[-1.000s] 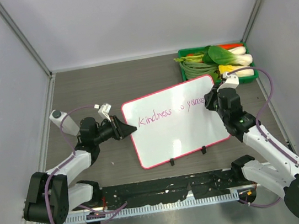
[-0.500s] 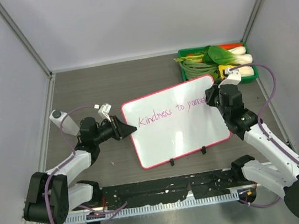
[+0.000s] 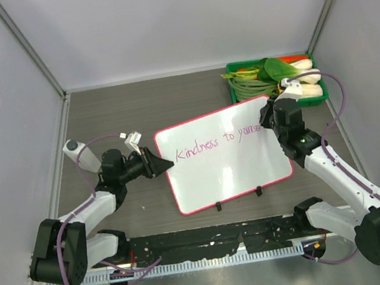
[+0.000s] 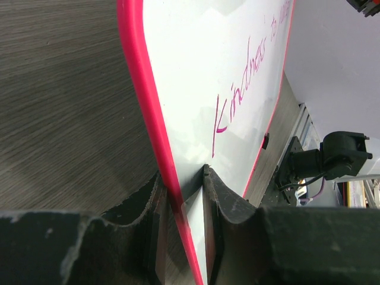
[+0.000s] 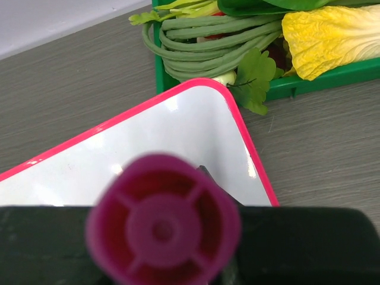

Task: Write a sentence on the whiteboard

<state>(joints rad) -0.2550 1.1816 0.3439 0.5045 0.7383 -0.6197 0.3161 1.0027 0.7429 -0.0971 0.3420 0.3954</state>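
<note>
Glossy pink-framed whiteboard (image 3: 226, 169) lies central on the grey woodgrain worktop (image 3: 115, 110), its magenta sentence (image 3: 222, 141) reading "Kindness to yourse". Left hand (image 3: 167, 163) pinches its left edge; right hand (image 3: 269, 121) clamps a pink marker (image 5: 163, 228) over the far right corner. Pale walls (image 3: 158, 19).

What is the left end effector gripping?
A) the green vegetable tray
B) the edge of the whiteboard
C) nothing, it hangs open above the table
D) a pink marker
B: in the left wrist view the left end effector is closed over the pink-framed edge of the whiteboard, and the top view shows it at the board's left side.
</note>
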